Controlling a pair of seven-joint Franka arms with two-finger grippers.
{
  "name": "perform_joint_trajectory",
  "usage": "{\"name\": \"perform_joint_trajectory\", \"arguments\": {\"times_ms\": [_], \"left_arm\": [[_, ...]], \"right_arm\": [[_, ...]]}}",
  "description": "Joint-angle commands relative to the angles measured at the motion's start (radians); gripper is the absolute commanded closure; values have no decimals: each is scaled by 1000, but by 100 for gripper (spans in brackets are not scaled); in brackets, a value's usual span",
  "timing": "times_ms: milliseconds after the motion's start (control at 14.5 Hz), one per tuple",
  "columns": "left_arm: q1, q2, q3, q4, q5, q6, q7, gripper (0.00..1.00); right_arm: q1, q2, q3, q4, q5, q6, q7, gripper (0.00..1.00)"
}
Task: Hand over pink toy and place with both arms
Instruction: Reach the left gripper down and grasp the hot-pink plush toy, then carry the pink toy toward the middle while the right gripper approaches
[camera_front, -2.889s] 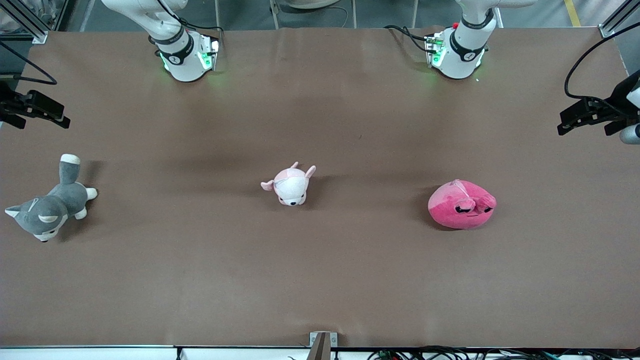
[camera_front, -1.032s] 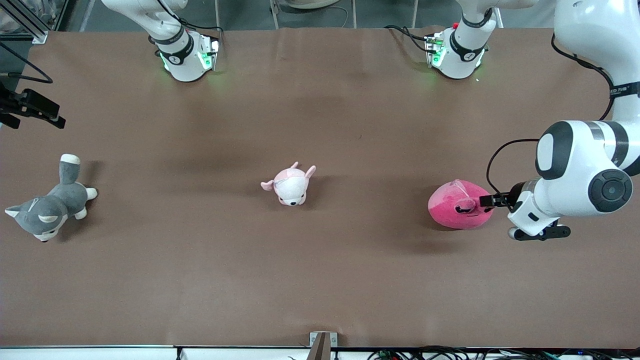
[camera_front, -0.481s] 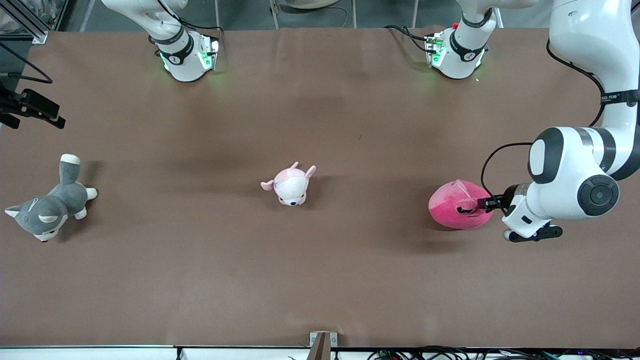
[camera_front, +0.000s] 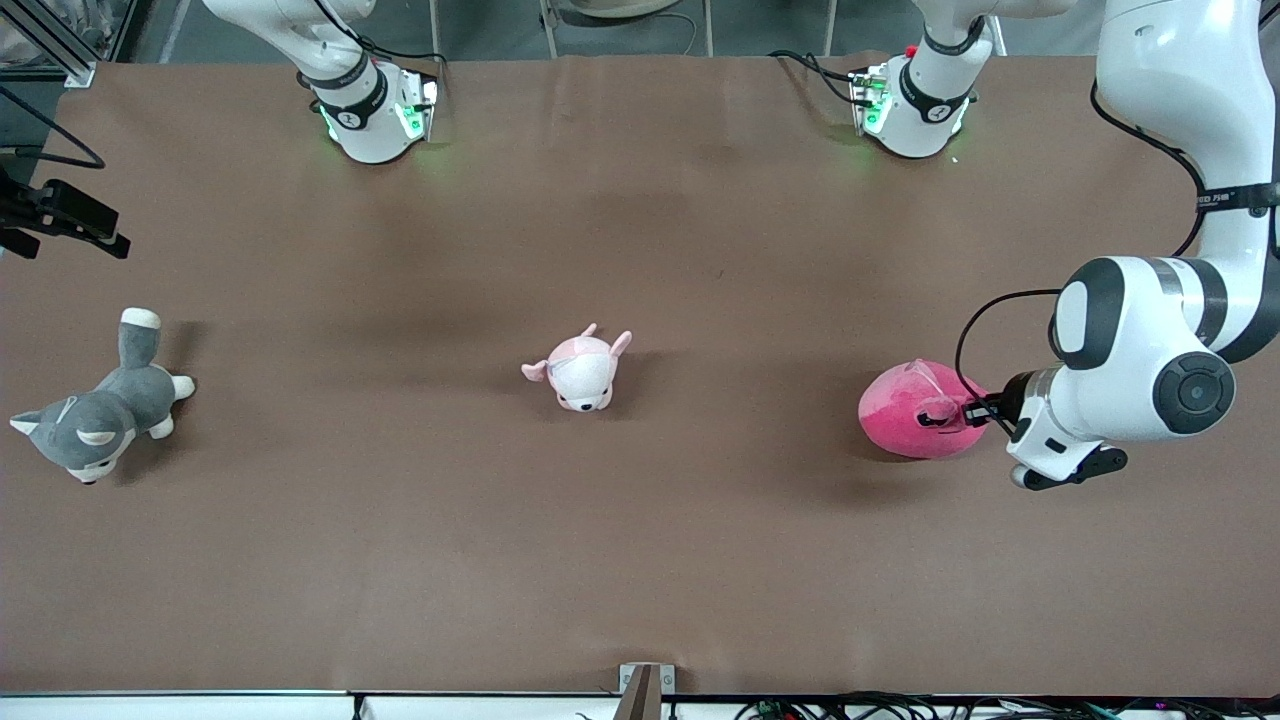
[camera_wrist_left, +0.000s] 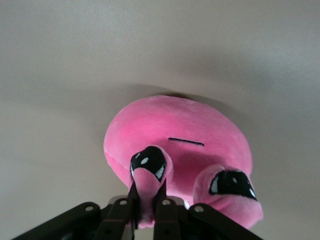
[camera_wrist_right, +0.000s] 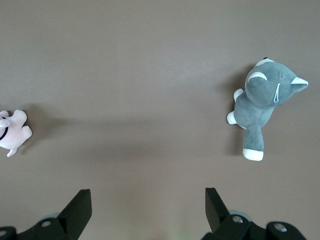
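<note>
The pink toy (camera_front: 910, 415) is a round hot-pink plush that lies on the brown table toward the left arm's end. My left gripper (camera_front: 975, 410) is low at the toy's side and shut on one of its small pink flaps. In the left wrist view the flap is pinched between the two black fingers (camera_wrist_left: 148, 187), with the toy's body (camera_wrist_left: 175, 130) just past them. My right gripper (camera_front: 90, 225) waits open and empty at the right arm's end of the table. Its fingers stand wide apart in the right wrist view (camera_wrist_right: 147, 200).
A small pale pink-and-white plush (camera_front: 580, 370) lies mid-table and also shows in the right wrist view (camera_wrist_right: 12, 131). A grey-and-white plush dog (camera_front: 95, 420) lies at the right arm's end, below my right gripper's camera (camera_wrist_right: 262, 100).
My left arm has swung in from the table's end down to the pink toy, and its fingers have shut on the toy's flap. The right arm has barely moved.
</note>
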Motion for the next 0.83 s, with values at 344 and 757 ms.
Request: {"name": "perform_joint_trajectory", "arguments": {"times_ms": [344, 757], "left_arm": [[0, -107, -241, 180, -8, -244, -309, 100], [-6, -105, -514, 244, -7, -249, -592, 100]], "right_arm": [[-41, 186, 1, -4, -15, 119, -8, 0], [66, 175, 7, -18, 79, 74, 604, 0]]}}
